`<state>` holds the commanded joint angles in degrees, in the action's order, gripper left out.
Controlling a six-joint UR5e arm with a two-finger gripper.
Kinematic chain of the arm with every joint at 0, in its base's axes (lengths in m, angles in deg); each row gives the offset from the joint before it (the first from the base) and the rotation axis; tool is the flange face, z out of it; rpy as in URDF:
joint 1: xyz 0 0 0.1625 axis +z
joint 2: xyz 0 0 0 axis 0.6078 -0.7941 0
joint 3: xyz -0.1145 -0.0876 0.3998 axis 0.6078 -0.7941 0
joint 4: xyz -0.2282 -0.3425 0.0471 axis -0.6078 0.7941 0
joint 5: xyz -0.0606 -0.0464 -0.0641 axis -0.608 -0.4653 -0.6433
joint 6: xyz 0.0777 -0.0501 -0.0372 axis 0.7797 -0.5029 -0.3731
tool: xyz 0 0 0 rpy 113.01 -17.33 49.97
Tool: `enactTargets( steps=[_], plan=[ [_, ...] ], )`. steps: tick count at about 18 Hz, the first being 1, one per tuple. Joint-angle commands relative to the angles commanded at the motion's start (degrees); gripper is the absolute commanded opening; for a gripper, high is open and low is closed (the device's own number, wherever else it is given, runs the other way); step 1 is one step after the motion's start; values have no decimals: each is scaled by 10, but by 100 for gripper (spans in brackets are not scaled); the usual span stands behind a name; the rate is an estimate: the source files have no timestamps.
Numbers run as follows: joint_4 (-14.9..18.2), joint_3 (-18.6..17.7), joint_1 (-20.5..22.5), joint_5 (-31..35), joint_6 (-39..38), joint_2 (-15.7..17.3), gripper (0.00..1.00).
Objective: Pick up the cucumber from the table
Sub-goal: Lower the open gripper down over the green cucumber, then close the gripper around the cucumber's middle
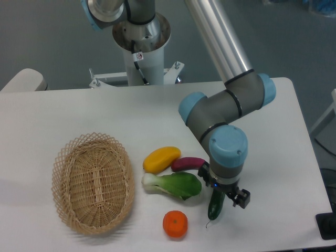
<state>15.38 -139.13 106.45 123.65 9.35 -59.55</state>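
The cucumber (215, 207) lies dark green on the white table (273, 136) near the front edge, right of the bok choy. Only its lower half shows; the rest is hidden under the arm's wrist. My gripper (223, 195) hangs straight down over the cucumber's middle, its blue-capped wrist blocking the view of the fingers. One black finger part sticks out to the right of the cucumber. The jaws are open, not closed on the cucumber.
A bok choy (176, 185), a purple eggplant (186, 164) and a yellow mango-like fruit (161, 159) lie just left of the gripper. An orange (175, 223) sits in front of them. A wicker basket (93, 181) stands at the left. The robot base (140, 42) is at the back.
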Motion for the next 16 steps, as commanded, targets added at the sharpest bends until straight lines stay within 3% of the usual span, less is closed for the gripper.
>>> enactTargets(
  steps=[4,9,16],
  plan=[
    [-27,-14,5,7,-7,-6,100],
    [-33,-40,4,24,-18,-1,100],
    [-63,-71,-2,23,-113,6,100]
  ],
)
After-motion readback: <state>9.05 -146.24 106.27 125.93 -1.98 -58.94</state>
